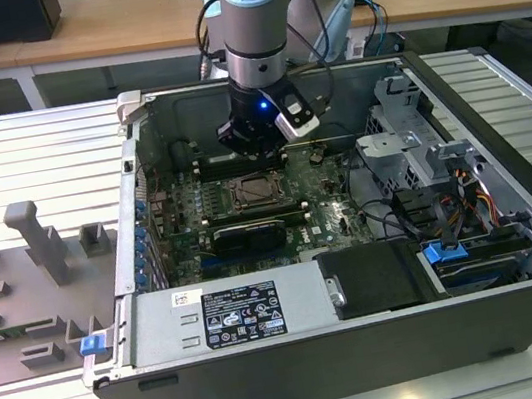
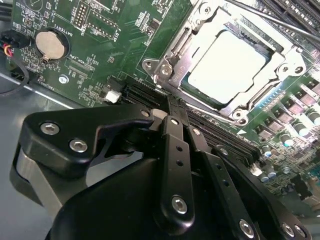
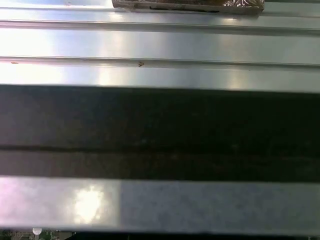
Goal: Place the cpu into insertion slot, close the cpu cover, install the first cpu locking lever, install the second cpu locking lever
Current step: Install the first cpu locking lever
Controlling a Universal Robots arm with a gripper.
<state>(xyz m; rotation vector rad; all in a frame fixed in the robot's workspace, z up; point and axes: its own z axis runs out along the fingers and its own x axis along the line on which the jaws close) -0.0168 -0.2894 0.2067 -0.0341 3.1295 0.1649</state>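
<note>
In the second wrist view the cpu (image 2: 227, 67) lies flat in the insertion slot (image 2: 186, 75), its pale silvery top showing through the cut-out of the cpu cover (image 2: 172, 55). The cover lies down over the chip. A thin metal lever rod (image 2: 280, 22) runs along one side of the socket. My gripper (image 2: 172, 119) hovers just beside the socket with its black fingers (image 2: 174, 150) drawn together and nothing between them. In the exterior view the gripper (image 1: 252, 149) hangs inside the open computer case, just behind the cpu socket (image 1: 257, 193).
A long black graphics card (image 1: 246, 235) lies in front of the socket. Memory slots (image 2: 295, 10) and a coin battery (image 2: 51, 44) sit on the green board. Cables and drive cages (image 1: 410, 151) fill the case on the exterior view's right. Grey fixtures (image 1: 35, 241) stand outside on the left.
</note>
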